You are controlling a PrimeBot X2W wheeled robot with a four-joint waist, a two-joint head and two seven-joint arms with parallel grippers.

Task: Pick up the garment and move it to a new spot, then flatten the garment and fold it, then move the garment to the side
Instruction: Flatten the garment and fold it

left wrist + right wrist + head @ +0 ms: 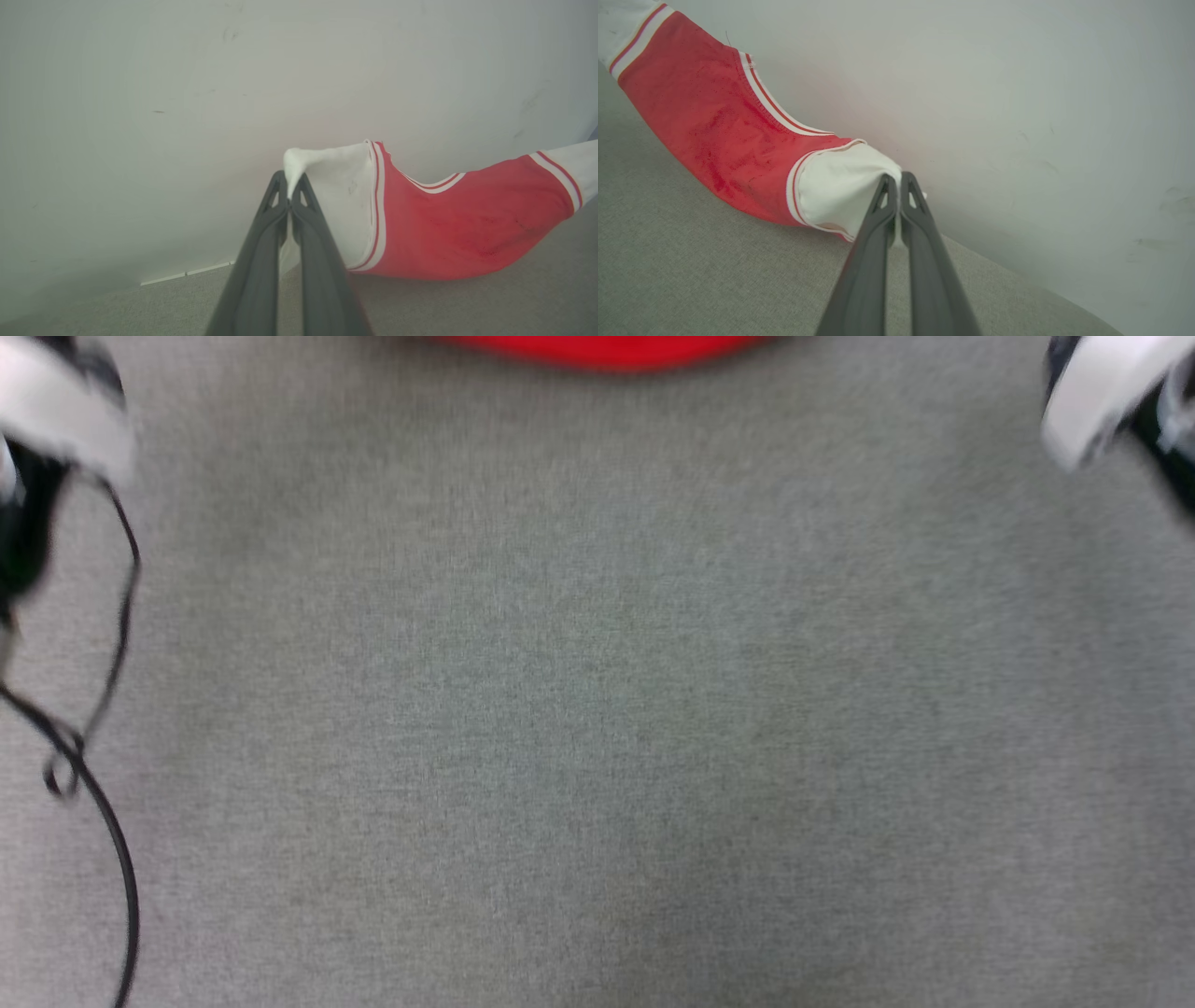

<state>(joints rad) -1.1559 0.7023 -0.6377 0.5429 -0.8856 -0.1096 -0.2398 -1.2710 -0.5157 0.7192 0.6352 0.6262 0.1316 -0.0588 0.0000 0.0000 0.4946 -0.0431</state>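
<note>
The garment (467,228) is a red jersey with white sleeves and red-and-white stripe trim, stretched between my two grippers above the grey fabric surface. My left gripper (290,179) is shut on one white sleeve (336,191). My right gripper (896,179) is shut on the other white sleeve (836,191). The garment's red body sags between them and hangs above the grey surface. In the head view a strip of the garment (607,347) shows at the top edge, with my pale forearms at the upper left (56,411) and upper right (1102,392).
The grey fabric surface (597,709) spreads across the head view. A pale wall (187,93) rises close behind the garment. Black cables (93,756) hang along the left edge of the head view.
</note>
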